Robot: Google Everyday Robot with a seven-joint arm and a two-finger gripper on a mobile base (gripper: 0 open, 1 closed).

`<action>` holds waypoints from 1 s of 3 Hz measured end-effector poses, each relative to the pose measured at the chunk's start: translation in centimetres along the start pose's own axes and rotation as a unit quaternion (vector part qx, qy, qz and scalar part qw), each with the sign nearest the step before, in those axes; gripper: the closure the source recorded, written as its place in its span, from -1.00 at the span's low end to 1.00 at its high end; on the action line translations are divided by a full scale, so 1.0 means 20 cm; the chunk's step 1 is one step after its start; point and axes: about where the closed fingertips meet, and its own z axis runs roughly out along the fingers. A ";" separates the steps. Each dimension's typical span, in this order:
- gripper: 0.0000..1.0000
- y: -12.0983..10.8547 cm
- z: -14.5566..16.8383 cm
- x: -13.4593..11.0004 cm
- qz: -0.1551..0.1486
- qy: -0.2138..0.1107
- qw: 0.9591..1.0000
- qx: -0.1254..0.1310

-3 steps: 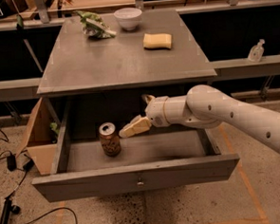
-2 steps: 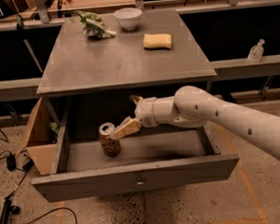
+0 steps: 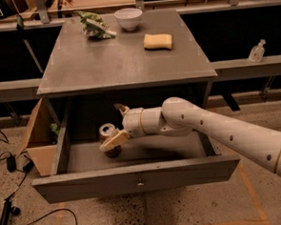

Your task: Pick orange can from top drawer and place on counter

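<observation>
The orange can [image 3: 106, 131] stands upright in the left part of the open top drawer [image 3: 135, 179]. My gripper [image 3: 112, 127] reaches into the drawer from the right on a white arm. It is open, with one pale finger [image 3: 114, 139] across the front of the can and the other finger [image 3: 120, 108] behind it. The can sits between the two fingers, on the drawer floor. The counter [image 3: 122, 56] is the flat grey cabinet top above the drawer.
On the counter's far side are a white bowl [image 3: 128, 17], a yellow sponge [image 3: 157, 41] and a green crumpled bag [image 3: 96, 27]. A cardboard box [image 3: 37, 140] stands left of the drawer. A clear bottle [image 3: 256, 51] stands on the right rail. Cables lie on the floor at left.
My gripper has moved left across the drawer and now straddles the can. The can has not moved.
</observation>
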 end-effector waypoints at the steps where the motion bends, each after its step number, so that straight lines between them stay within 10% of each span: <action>1: -0.66 0.07 0.06 0.03 -0.012 -0.011 1.000 -0.026; 3: 0.28 0.13 0.02 0.08 -0.009 -0.026 0.999 -0.030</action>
